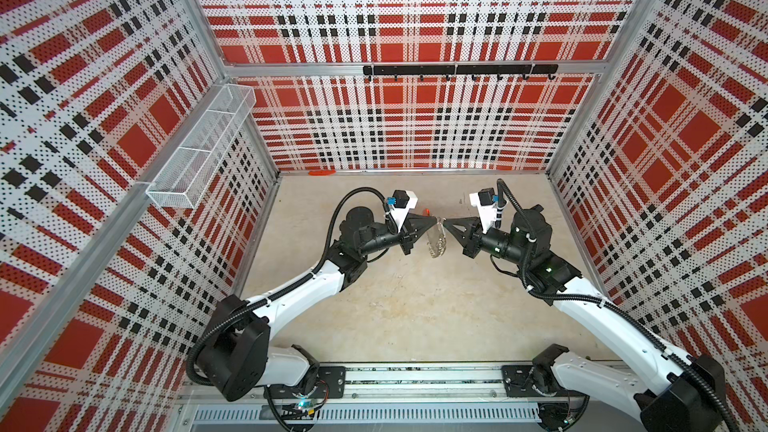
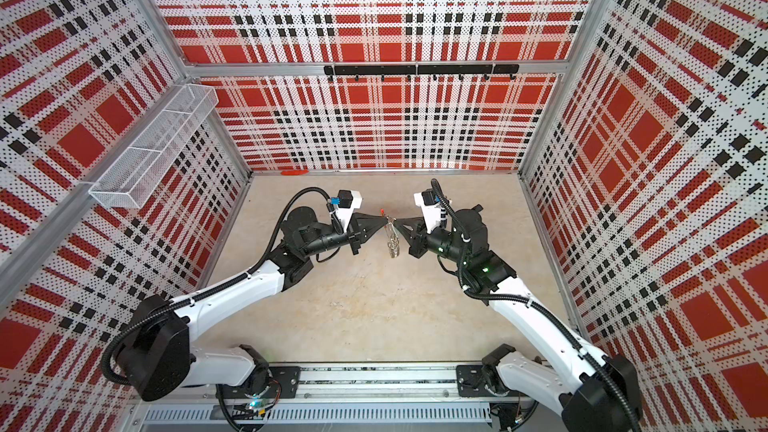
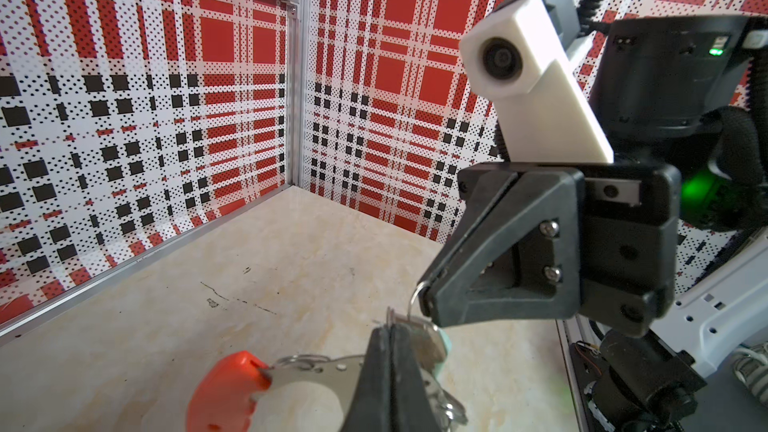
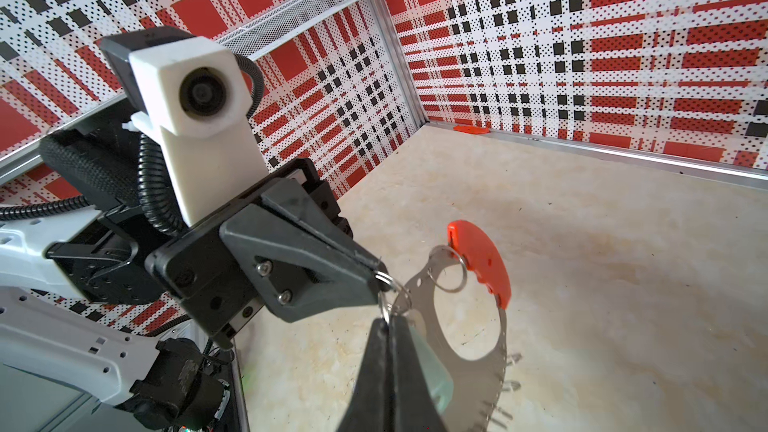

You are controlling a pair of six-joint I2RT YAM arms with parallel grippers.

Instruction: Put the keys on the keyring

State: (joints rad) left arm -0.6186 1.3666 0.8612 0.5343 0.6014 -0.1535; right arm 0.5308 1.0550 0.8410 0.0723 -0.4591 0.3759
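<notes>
Beige tabletop [image 1: 415,305], plaid walls [image 1: 415,14], keys [image 4: 436,371] aloft

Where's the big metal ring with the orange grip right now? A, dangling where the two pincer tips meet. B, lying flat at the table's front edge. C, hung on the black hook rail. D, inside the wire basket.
A: the ring dangles over the table right where the shut left pincer and right pincer meet.
</notes>
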